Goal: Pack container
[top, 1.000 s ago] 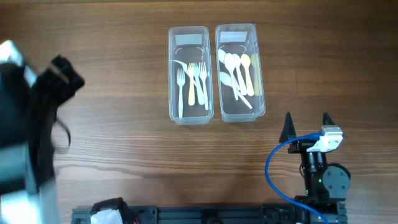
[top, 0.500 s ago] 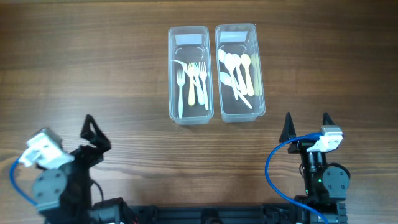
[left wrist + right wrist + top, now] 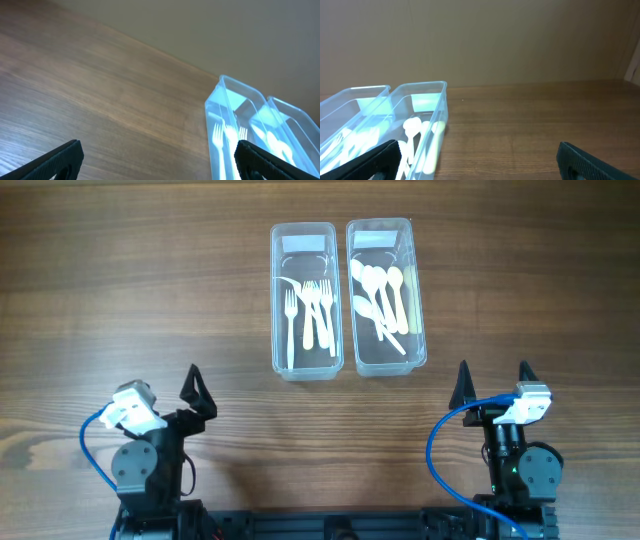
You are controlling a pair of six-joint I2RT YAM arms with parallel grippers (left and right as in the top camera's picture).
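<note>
- Both spread wide, empty: left gripper, right gripper.
- Ahead of them: clear plastic tub of pale plastic forks, twin tub of pale plastic spoons.
- Light, slick, bendy, I'd judge; pinch mid-handle.

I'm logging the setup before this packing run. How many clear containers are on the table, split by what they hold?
Fork container: 1
Spoon container: 1
Total: 2

Even, soft light; sharp, glare-free views
</note>
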